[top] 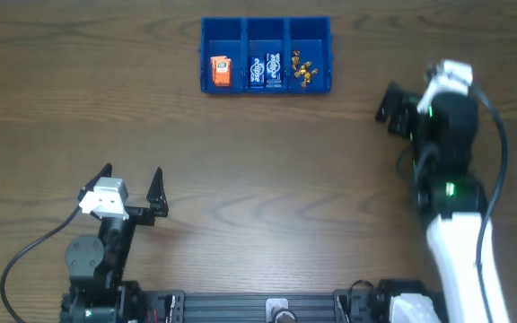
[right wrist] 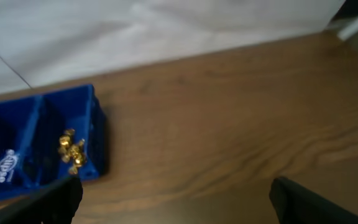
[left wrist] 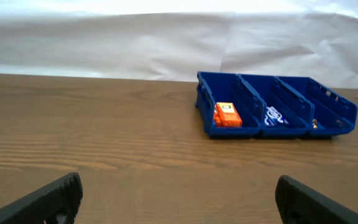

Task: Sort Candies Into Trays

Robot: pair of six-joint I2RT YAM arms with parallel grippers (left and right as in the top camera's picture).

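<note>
From above, toward the far side of the wooden table (top: 267, 179), a blue three-compartment tray (top: 266, 21) lies with its long axis left to right and its compartments running toward the arms. The left compartment holds an orange-wrapped candy (top: 220, 71), the middle one blue-wrapped candies (top: 265, 69), and the right one small gold candies (top: 303, 72). The left gripper (top: 131, 170) is well apart from the tray, spread and empty. The right gripper (top: 389, 103) is to the tray's right.

Left wrist view: the wrappers' print is illegible.

Right wrist view: the fingers are spread wide and hold nothing. The gold candies' compartment is the nearest.
</note>
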